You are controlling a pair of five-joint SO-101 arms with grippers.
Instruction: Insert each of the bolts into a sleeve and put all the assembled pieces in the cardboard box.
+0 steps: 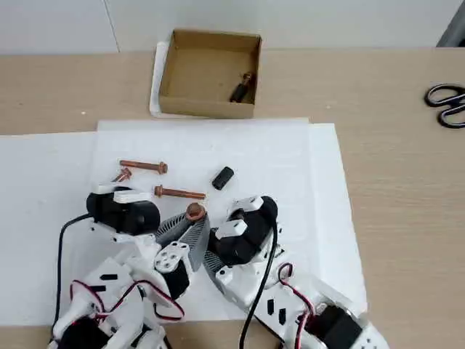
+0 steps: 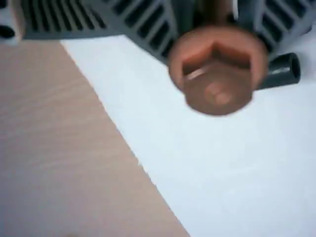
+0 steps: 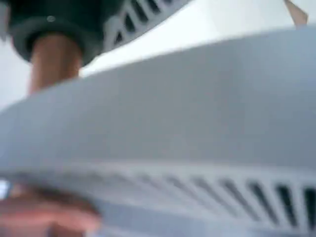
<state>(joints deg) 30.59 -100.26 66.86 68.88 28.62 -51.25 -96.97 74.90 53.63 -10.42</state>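
My two grippers meet tip to tip at the front of the white sheet (image 1: 290, 189). The left gripper (image 1: 183, 222) is shut on a copper bolt (image 1: 195, 211) that stands head up; the left wrist view looks onto its hex head (image 2: 217, 74). In the right wrist view a dark sleeve (image 3: 49, 29) sits on the bolt's shaft (image 3: 54, 61), and the right gripper (image 1: 203, 231) looks shut on that sleeve. Three more bolts (image 1: 143, 166) (image 1: 179, 193) (image 1: 121, 175) and a loose black sleeve (image 1: 223, 177) lie on the sheet. One assembled piece (image 1: 242, 87) lies in the cardboard box (image 1: 207, 109).
The box stands at the back, just past the sheet's far edge. Scissors (image 1: 447, 105) lie at the far right on the bare wooden table (image 1: 392, 182). The right half of the sheet has free room.
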